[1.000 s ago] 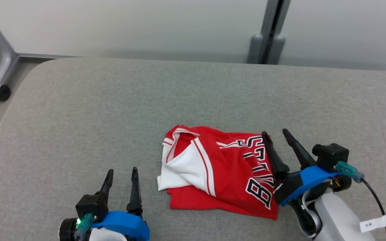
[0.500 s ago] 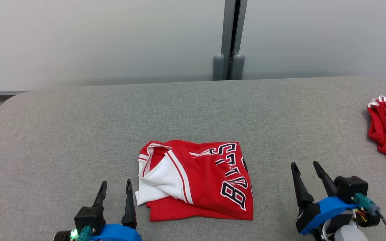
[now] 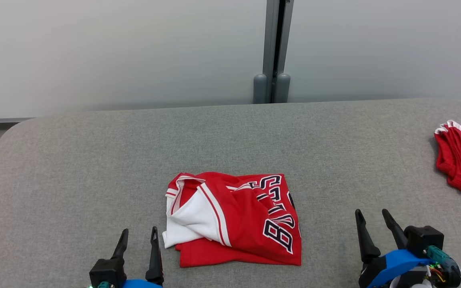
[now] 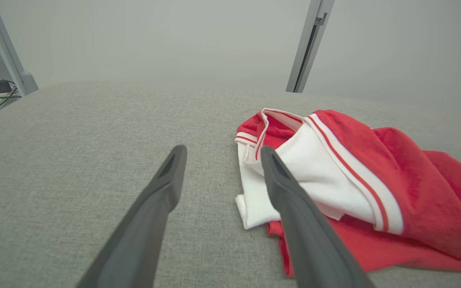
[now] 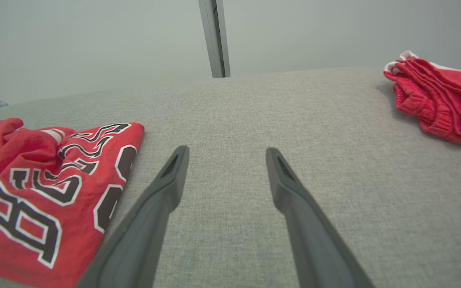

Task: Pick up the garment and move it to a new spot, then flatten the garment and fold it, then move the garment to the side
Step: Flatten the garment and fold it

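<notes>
The broad grey fabric-covered surface (image 3: pixel 94 160) with rounded corners carries the red basketball jersey with white trim and black-and-white lettering (image 3: pixel 250 240). The jersey lies in the near half of the surface, about midway between the left and right edges. It is gathered into a rough rectangle several layers thick, so by my reading the flattening and folding are largely done, though loosely: a white panel spills out on its left side and the top layer is rumpled. Whether this spot counts as "the side" I cannot judge; if not, that last move is what remains.

A second, bunched red garment with a white band (image 3: pixel 460 168) sits at the right edge, well apart from the jersey. The right gripper (image 3: pixel 371 212) hovers to the right of the jersey, its two dark fingers spread and empty. The left gripper (image 3: pixel 139 230) stands just beside the jersey's left side, likewise spread wide and holding nothing.

The surface's near edge falls below the head view, so how close the jersey sits to it is uncertain. The jersey's lower layers are hidden under the top one, and its lettering is creased and partly tucked — the whole word cannot be read. The second garment is cut by the head view's right border, so its kind is unclear. Both grippers' bodies are cut off at the bottom.
</notes>
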Robot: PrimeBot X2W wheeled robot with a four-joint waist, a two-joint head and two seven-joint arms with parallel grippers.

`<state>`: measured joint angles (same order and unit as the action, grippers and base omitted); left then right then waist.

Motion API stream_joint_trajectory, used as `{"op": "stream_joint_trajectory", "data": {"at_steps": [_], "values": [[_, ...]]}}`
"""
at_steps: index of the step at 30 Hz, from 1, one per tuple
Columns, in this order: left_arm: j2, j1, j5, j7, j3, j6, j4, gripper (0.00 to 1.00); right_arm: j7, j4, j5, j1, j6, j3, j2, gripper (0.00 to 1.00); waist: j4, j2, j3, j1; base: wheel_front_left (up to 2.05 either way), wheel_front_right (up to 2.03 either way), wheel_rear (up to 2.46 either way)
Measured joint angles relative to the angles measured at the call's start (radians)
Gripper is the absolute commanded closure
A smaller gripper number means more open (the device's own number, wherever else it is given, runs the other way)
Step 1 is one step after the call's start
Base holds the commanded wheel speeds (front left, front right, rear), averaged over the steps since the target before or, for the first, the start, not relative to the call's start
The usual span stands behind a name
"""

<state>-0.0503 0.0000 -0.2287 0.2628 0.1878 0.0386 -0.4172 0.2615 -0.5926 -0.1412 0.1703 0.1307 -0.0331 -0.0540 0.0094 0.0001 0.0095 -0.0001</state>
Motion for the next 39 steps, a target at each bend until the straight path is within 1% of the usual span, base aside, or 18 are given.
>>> {"op": "stream_joint_trajectory", "data": {"at_steps": [4,7,14,20,23,25,30,39], "values": [[0.0,-0.005,0.0,0.0,0.006,-0.004,0.0,0.0,0.0,0.001,-0.004,0.005,0.0,0.012,0.0,0.0,0.009,0.0,0.012,0.0,0.0,0.0,0.0],[0.0,-0.015,-0.009,0.0,0.018,-0.004,-0.001,0.0,0.0,0.004,-0.03,0.018,0.0,0.061,0.0,0.0,0.021,0.0,0.027,0.0,0.0,0.0,0.0],[0.0,-0.051,-0.03,0.0,0.054,0.001,-0.003,0.0,-0.007,0.012,-0.099,0.144,0.0,0.271,0.002,0.0,0.073,0.0,0.073,0.0002,0.0,0.0,0.0],[0.0,-0.067,-0.046,0.0,0.076,0.009,-0.007,0.0,-0.064,-0.006,-0.169,0.259,0.0,0.439,0.002,0.0,0.139,0.0,0.105,0.0002,0.0,0.0,0.0],[0.0,-0.074,-0.056,0.0,0.085,0.014,-0.005,0.0,-0.093,-0.031,-0.198,0.294,0.0,0.494,-0.005,0.0,0.17,0.0,0.12,0.0002,0.0,0.0,0.0],[0.0,-0.081,-0.063,0.0,0.09,0.015,-0.003,0.0,-0.093,-0.045,-0.21,0.313,0.0,0.511,-0.014,0.0,0.189,0.0,0.13,0.0002,0.0,0.0,0.0],[0.0,-0.085,-0.074,0.0,0.099,0.024,0.003,0.0,-0.093,-0.091,-0.219,0.341,0.0,0.515,-0.021,0.0,0.217,0.0,0.16,0.0002,0.0,0.0,0.0],[0.0,-0.107,-0.096,0.0,0.116,0.032,0.01,0.0,-0.092,-0.134,-0.221,0.377,0.0,0.548,-0.023,0.0,0.222,0.0,0.192,0.0002,0.0,0.0,0.0]]}}
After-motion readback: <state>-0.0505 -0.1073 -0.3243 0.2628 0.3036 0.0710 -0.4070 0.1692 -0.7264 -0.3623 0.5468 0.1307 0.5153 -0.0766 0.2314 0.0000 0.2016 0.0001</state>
